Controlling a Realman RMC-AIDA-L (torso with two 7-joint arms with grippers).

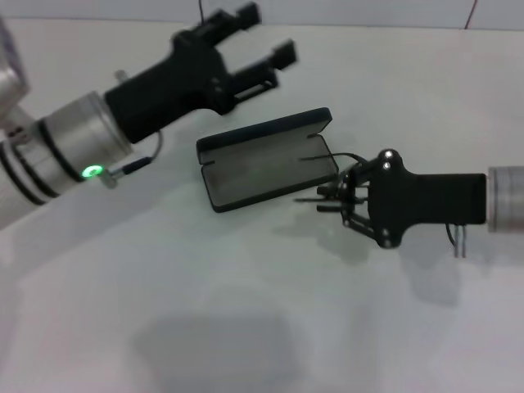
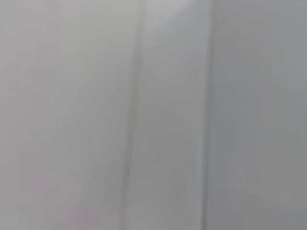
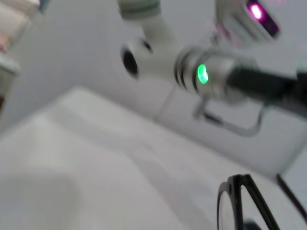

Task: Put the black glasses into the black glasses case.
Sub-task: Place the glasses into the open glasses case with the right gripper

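Head view: the case (image 1: 266,160) lies open mid-table (image 1: 246,327), its lid toward the far edge. The glasses (image 1: 332,176) are pinched by the right gripper (image 1: 332,199) at the case's right end — one temple lies over the lining. The left gripper (image 1: 258,41), raised toward the far edge, is spread and holds nothing.

Left wrist view: only blank grey is seen.

Right wrist view: the glasses (image 3: 244,203) are seen close up — the left arm (image 3: 220,76) beyond.
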